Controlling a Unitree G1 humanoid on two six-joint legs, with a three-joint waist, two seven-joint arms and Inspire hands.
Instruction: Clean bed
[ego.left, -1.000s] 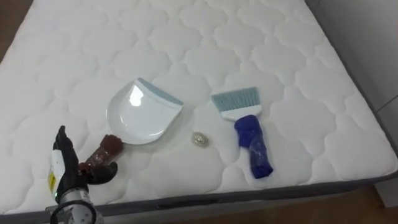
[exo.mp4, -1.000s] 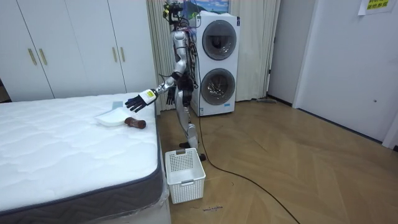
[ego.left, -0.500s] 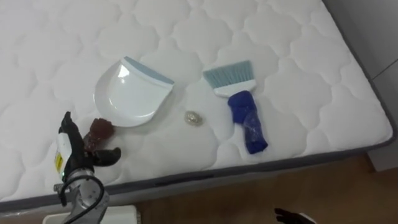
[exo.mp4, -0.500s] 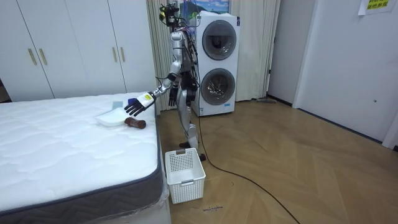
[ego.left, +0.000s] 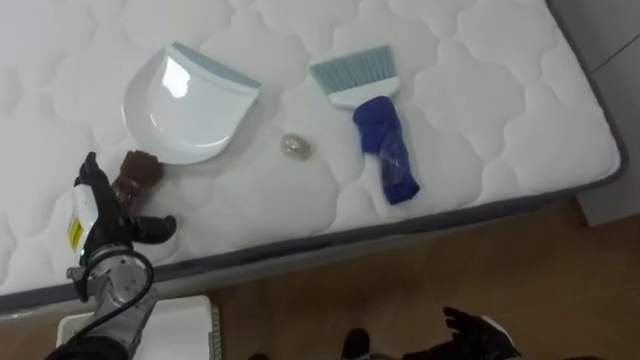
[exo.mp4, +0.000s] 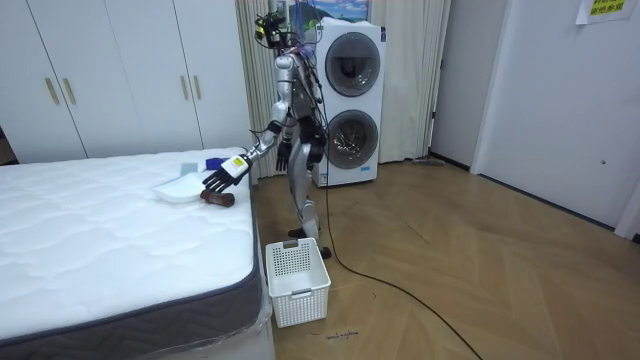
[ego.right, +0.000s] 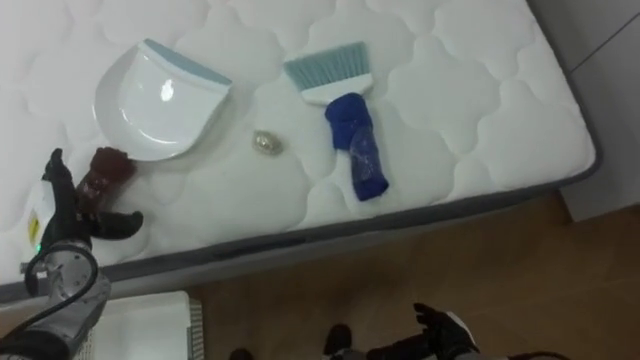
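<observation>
Now the left hand (ego.left: 100, 215) is held with fingers open just beside the handle of the dustpan (ego.left: 185, 100) on the bed (ego.left: 480, 120), near the brush (ego.left: 378, 135) and a small ball (ego.left: 295, 146); the right hand (ego.left: 482, 335) is seen relaxed above the floor.

A white quilted mattress (ego.left: 480, 90) with a grey band along its near edge is carrying three things, all near that edge. A round white plastic dustpan (ego.left: 180, 105) with a pale blue lip is lying to the left, its brown handle (ego.left: 135, 172) pointing toward the edge. A hand brush (ego.left: 375, 120) with pale blue bristles and a dark blue handle is lying to the right, bristles facing away. A small crumpled pale ball (ego.left: 295, 146) is sitting between them, touching neither.
</observation>
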